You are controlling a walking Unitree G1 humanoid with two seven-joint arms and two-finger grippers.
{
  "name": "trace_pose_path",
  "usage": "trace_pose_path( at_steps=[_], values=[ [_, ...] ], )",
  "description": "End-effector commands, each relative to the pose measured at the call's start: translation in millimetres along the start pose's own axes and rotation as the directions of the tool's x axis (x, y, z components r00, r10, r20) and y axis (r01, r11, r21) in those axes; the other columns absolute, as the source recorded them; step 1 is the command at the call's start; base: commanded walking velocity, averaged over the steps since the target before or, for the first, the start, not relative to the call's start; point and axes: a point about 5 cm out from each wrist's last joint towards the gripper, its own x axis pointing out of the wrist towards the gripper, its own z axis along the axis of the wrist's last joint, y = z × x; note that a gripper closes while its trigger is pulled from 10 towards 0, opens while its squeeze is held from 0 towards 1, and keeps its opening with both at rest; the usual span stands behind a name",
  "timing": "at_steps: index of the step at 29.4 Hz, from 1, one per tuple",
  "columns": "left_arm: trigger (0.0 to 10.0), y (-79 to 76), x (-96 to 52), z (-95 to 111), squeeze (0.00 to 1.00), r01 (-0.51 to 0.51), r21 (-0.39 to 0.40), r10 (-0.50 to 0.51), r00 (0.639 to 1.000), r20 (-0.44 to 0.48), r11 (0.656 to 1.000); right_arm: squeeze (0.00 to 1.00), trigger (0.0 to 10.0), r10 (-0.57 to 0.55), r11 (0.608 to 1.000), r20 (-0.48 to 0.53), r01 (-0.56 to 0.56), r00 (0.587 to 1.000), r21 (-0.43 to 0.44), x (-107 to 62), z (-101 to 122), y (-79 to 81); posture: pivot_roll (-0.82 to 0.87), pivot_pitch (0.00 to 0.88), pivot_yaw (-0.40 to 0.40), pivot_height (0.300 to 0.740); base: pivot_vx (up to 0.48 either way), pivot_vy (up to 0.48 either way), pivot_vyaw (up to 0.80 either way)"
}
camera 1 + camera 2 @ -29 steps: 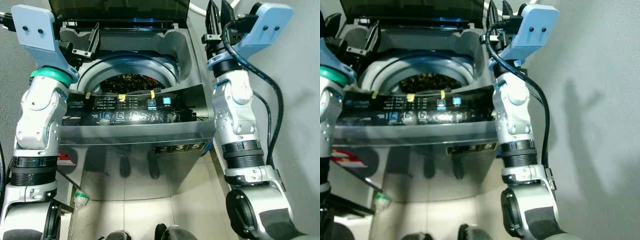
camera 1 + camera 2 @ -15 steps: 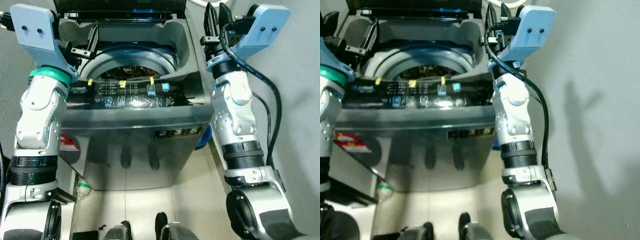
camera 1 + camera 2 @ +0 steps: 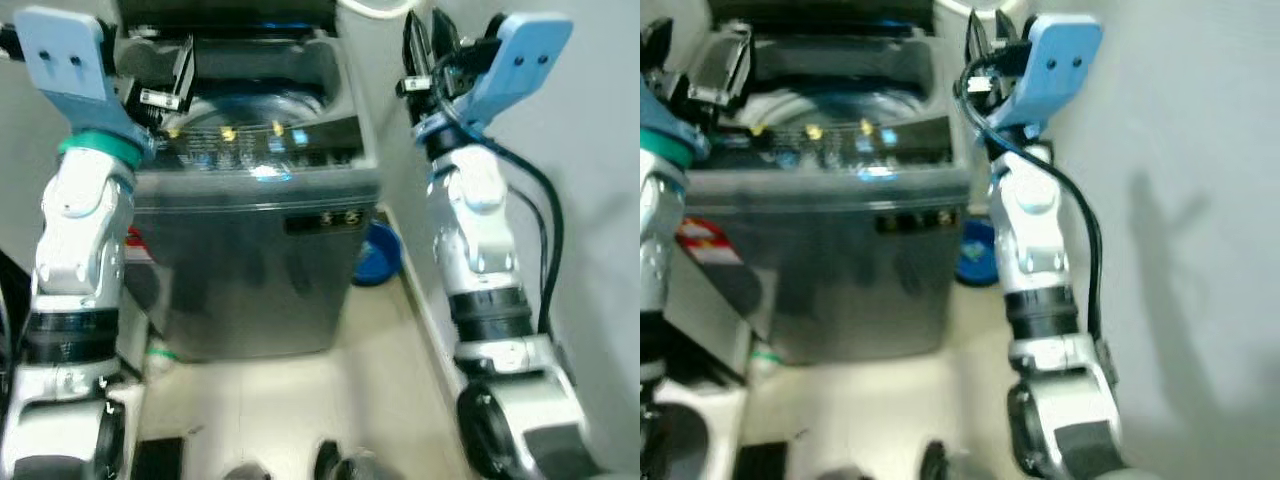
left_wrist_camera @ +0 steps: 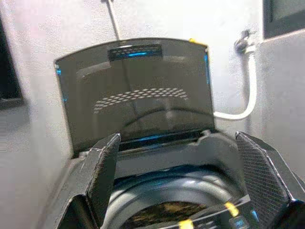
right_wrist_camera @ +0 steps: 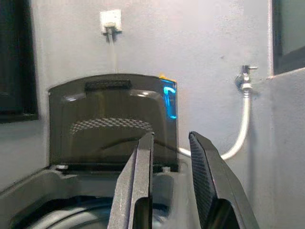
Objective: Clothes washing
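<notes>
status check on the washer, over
Left end effector open, right end effector nearly closed, both empty, raised. Washer lid up, laundry inside. Nothing blocking.

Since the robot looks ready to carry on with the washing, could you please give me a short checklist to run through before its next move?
1. Washing machine lid raised: ok, it stands upright.
2. Laundry in the drum: ok, something dark and patterned lies inside.
3. Left gripper free: ok, jaws wide apart, nothing between them, in front of the drum opening.
4. Right gripper free: ok, jaws slightly apart, holding nothing, beside the machine's right edge.
5. Control panel lit: ok, blue lights glow; the setting is too blurred to read.
6. Water hose on the tap: ok; whether the tap is open, cannot tell.
</notes>
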Motion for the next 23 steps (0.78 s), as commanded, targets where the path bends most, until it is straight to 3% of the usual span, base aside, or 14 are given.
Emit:
trace_pose_path(
  at_steps=[1,23],
  values=[
    [10.0,-2.7,0.9,1.4,0.00,0.012,0.012,-0.012,1.000,0.007,1.000,0.00,10.0,0.007,1.000,-0.015,-0.008,1.000,-0.027,-0.7,-2.5,-0.6,0.12,0.076,0.028,0.740,0.000,0.000,0.80],
    [10.0,-4.5,0.6,1.0,0.00,0.033,0.022,-0.034,0.999,0.016,0.999,0.00,10.0,0.027,0.999,-0.023,-0.028,0.999,-0.043,-2.0,-4.4,1.5,0.12,0.060,0.024,0.740,0.000,0.000,0.80]
  ],
)
